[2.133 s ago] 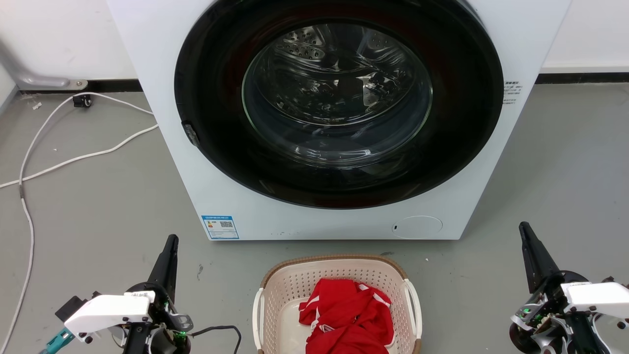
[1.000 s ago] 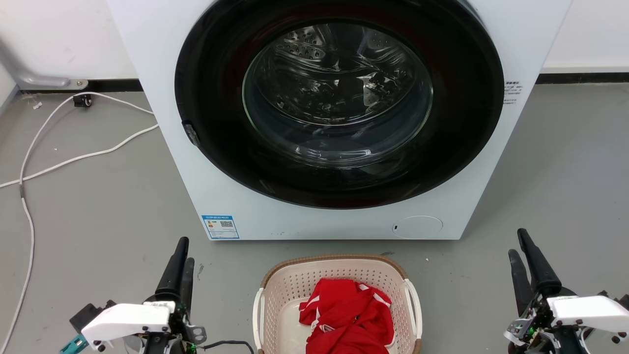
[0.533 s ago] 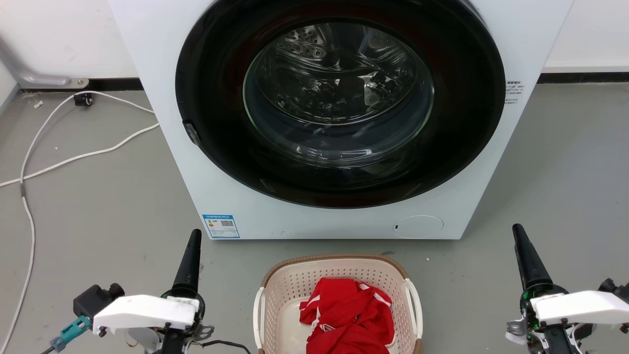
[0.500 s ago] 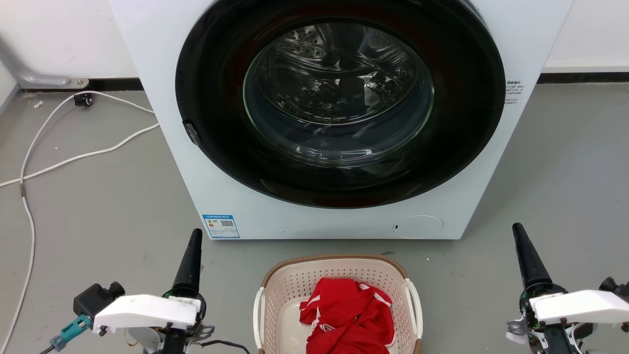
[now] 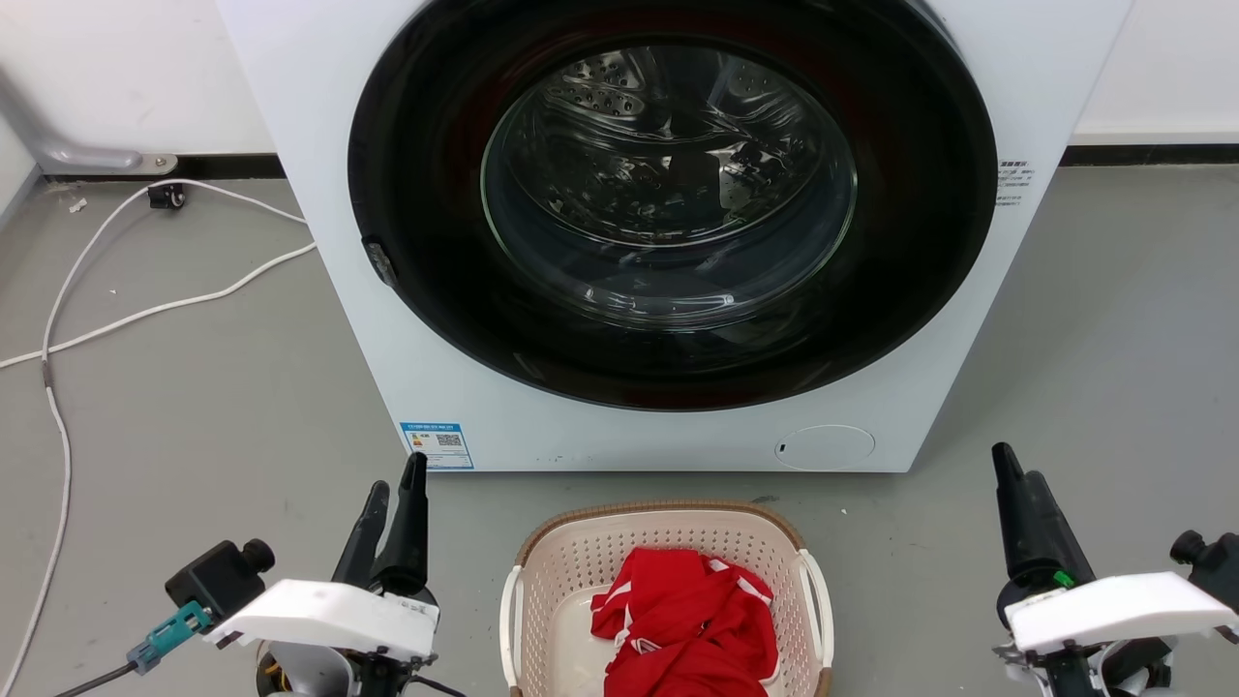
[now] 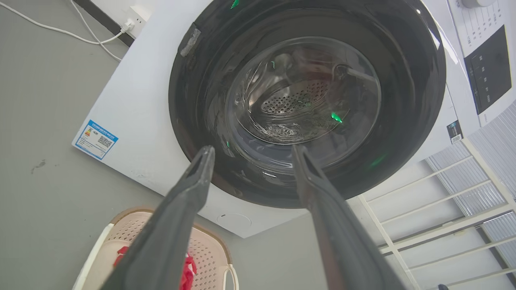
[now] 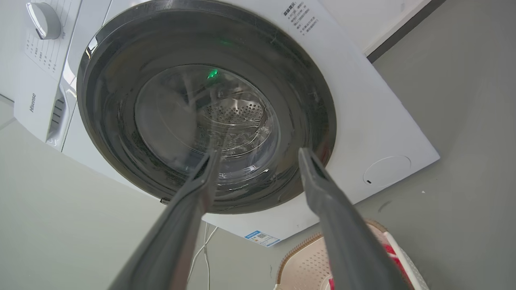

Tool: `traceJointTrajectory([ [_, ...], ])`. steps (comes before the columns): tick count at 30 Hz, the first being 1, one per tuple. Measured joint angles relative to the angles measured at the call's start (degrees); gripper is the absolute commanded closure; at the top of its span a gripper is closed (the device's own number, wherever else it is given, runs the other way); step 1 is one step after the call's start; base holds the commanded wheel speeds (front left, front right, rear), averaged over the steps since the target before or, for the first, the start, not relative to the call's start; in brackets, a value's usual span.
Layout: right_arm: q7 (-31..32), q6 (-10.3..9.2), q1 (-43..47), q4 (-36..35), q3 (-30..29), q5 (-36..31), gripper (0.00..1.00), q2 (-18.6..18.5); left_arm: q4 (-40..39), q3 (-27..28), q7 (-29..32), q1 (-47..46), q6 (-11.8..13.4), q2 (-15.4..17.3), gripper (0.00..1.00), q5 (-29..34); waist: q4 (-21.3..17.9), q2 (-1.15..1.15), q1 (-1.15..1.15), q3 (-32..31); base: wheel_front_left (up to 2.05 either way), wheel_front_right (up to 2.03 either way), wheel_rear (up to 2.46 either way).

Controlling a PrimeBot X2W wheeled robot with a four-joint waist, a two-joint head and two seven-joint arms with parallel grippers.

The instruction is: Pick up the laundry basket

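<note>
laundry basket (image 5: 581, 561), beige perforated walls, brown woven-look rim, white side handles, set upright on grey floor (image 5: 194, 407) just before washing machine (image 5: 629, 440), red garment (image 5: 687, 620) held inside

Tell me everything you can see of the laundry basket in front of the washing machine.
The laundry basket is a rounded-rectangular beige plastic tub with perforated walls, a brown woven-look rim and a white handle on each side. It stands upright on the grey floor in front of the washing machine, apart from it, its near end cut off by the head view's bottom edge. A red garment with white trim lies inside. The left gripper and right gripper flank it, both open, not touching it.
</note>
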Motion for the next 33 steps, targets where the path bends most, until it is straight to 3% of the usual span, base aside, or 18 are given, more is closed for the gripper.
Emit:
traceJointTrajectory([
  [11,-1.0,0.01,0.81,-1.27,0.63,-11.61,0.0,0.05,-0.12,-1.11,-1.9,0.55,0.53,0.0,0.0,8.94,-0.03,0.0,0.0,0.06,0.0,0.0,0.0],
  [33,-2.04,0.02,1.77,-3.16,1.31,-27.83,0.0,0.08,0.19,-3.3,-5.37,0.58,1.26,0.0,0.0,24.32,-0.11,0.0,0.0,0.08,0.0,0.0,0.0],
])
